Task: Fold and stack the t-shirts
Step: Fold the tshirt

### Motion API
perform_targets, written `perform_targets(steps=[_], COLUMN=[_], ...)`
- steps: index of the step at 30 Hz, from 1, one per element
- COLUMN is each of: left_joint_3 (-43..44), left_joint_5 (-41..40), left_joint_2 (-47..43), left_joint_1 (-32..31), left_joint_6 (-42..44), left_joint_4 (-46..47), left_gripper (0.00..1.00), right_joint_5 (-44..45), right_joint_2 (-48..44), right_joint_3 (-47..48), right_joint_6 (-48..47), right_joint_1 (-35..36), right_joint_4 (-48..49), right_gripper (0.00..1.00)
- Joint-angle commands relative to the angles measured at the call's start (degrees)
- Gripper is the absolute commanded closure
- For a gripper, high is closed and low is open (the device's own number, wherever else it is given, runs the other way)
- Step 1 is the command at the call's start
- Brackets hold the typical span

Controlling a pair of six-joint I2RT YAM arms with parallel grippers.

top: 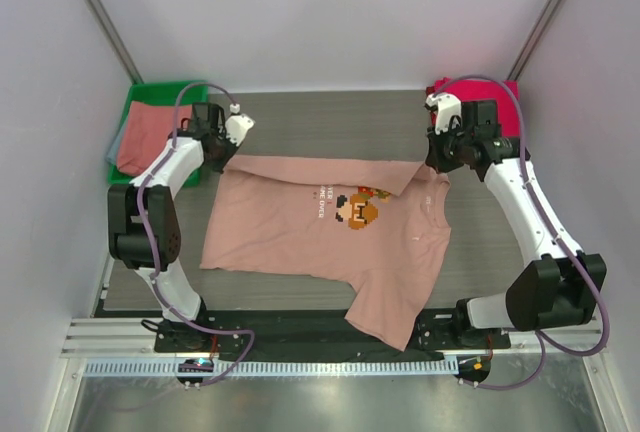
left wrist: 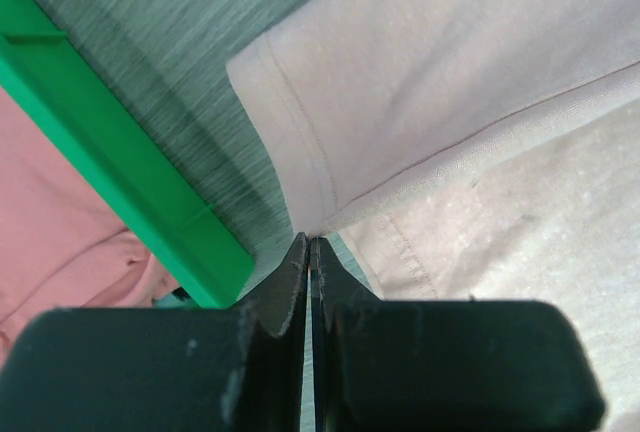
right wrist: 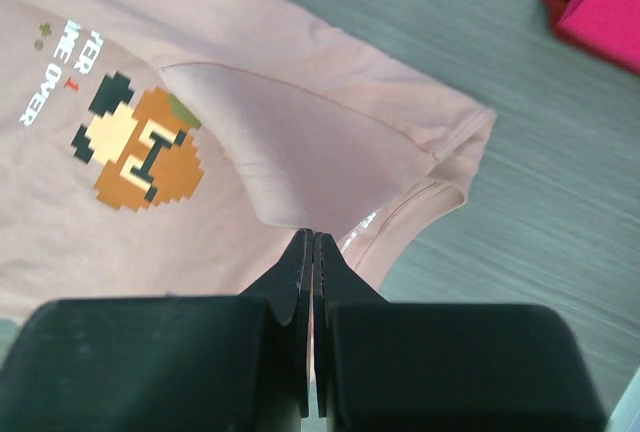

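L gripper [left wrist: 309, 244] jaws closed, pinching far-edge corner of pink tee [top: 320, 227] | R gripper [right wrist: 312, 240] jaws closed on same edge's other end | held edge runs finger-to-finger; tee body lies base-ward of both | next, prob.: both jaws open, releasing tee

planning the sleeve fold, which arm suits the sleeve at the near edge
Right, likely: the sleeve lies nearer the right arm's base. Both right gripper and left gripper are shut on the shirt, so it must release first.
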Motion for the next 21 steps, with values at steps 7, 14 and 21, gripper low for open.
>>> perform_targets(steps=[7, 14, 21], left_joint_3=[-3.3, -4.1, -0.9], left_joint_5=[-1.4, -1.4, 1.6], left_joint_2=[-2.5, -2.3, -7.3], left_joint_1=[0.7, 1.5, 2.1], left_joint_6=[1.7, 2.4, 1.4], left_joint_4=[0.5, -1.3, -6.4], left_gripper=[1.00, 1.00, 0.85], right_joint_5=[-2.4, -5.8, -6.2], right_joint_2=[-3.0, -5.0, -8.6], right_joint_3=[-1.9, -1.7, 3.6], right_joint_6=[0.9, -1.1, -13.0], right_joint_1=[1.2, 1.2, 0.9], right_joint_4=[-2.4, -10.3, -21.0], right_gripper=[0.99, 0.96, 0.76])
